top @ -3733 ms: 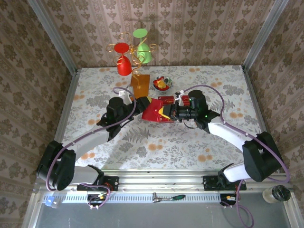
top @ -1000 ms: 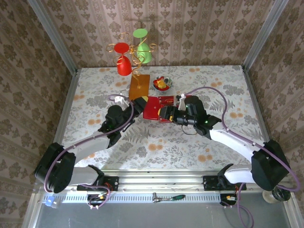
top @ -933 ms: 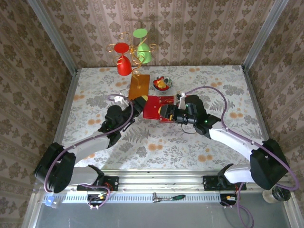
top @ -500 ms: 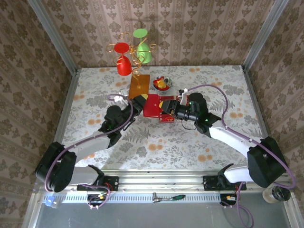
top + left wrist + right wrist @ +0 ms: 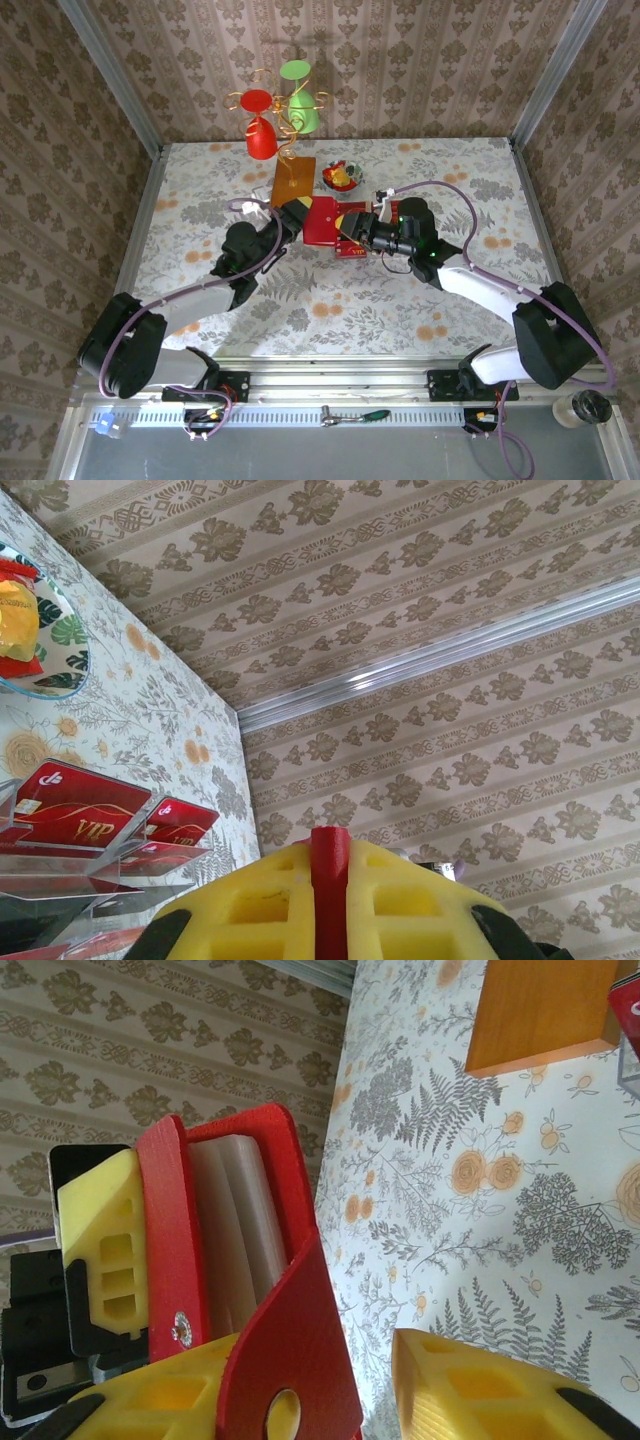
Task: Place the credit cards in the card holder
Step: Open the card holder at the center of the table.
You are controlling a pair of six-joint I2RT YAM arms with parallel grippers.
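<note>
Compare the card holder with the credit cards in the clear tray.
The card holder gapes open, pale inside; the credit cards are single flat pieces. The card holder's outside shows no lettering; the credit cards carry gold VIP lettering. Both are red.

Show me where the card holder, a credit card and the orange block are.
card holder [image 5: 300, 1340]: right wrist view, on its red outer flap.
credit card [image 5: 80, 800]: left wrist view, on its red face above the VIP lettering.
orange block [image 5: 540, 1005]: right wrist view, middle of its top face.
</note>
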